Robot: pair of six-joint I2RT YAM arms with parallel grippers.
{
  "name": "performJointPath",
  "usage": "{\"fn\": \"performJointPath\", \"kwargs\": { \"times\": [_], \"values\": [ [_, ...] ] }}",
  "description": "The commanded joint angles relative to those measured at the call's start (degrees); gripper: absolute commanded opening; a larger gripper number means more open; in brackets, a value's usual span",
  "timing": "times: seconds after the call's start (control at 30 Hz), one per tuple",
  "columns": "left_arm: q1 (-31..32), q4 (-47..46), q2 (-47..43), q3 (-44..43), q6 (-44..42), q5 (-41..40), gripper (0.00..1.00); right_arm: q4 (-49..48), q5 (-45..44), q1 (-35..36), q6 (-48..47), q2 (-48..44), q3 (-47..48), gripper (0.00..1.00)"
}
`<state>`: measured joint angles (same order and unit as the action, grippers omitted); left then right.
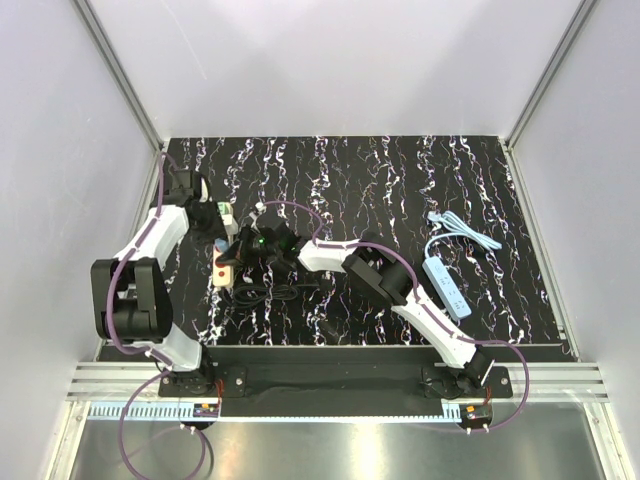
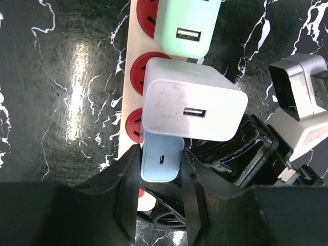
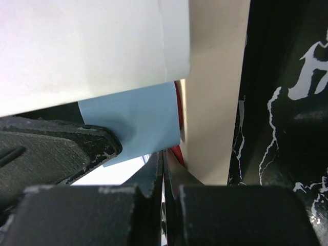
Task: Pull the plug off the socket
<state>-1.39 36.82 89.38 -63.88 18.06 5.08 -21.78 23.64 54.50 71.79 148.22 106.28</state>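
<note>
The black marbled worktop [image 1: 400,190] is carrying everything, and both arms are reaching toward its left side: the left arm [image 1: 150,240] along the wall, the right arm [image 1: 400,290] stretching across. Between them the socket [image 2: 138,44], a narrow beige strip with red round spots, is lying flat. The plug [image 2: 192,102], a small pale blue block, is sitting in it in a row with a mint-green adapter [image 2: 187,25] and a larger white cube.

The left claw [image 2: 160,154] is straddling the blue plug, not the white cube. Its fingers are lying close along both sides, and whether they are pinching or only flanking I cannot tell. The right claw [image 3: 163,164], fingers pressed together on nothing, is nosing in at the strip just beside that plug.

The likeliest slip is the light strip rising with the pull — the right claw's narrow tip is giving it little to bear on.
</note>
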Motion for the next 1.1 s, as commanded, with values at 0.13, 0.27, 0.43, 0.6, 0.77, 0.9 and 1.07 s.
{"fn": "performJointPath", "kwargs": {
  "times": [0.13, 0.27, 0.43, 0.6, 0.77, 0.9, 1.07],
  "values": [
    [0.95, -6.23, -1.93, -2.24, 0.04, 7.59, 0.00, 18.00, -5.27, -0.10, -5.26, 4.09, -3.36, 0.00],
    [0.95, -7.90, -4.39, 2.61, -0.57, 2.66, 0.00, 17.91, -5.01, -0.01, -4.91, 4.27, -3.27, 0.00],
    [5.42, -9.04, -11.24, 5.60, -0.84, -4.80, 0.00, 17.74, -5.09, -0.10, -4.73, 4.18, -4.06, 0.00],
    [7.98, -10.19, -13.18, 6.93, 2.06, -11.14, 0.00, 17.74, -4.92, -0.10, -4.38, 4.18, -3.89, 0.00],
    [7.89, -10.62, -12.92, 8.93, 6.18, -9.30, 0.00, 17.47, -5.00, -0.10, -4.03, 3.57, -4.33, 0.00],
    [7.80, -12.20, -11.08, 11.23, 6.54, -10.09, 0.00, 17.47, -4.92, -0.10, -4.03, 3.65, -4.33, 0.00],
    [6.75, -11.78, -8.44, 8.52, 6.55, -6.76, 0.00, 17.47, -4.74, -0.18, -3.76, 4.18, -4.41, 0.00]
  ]
}}
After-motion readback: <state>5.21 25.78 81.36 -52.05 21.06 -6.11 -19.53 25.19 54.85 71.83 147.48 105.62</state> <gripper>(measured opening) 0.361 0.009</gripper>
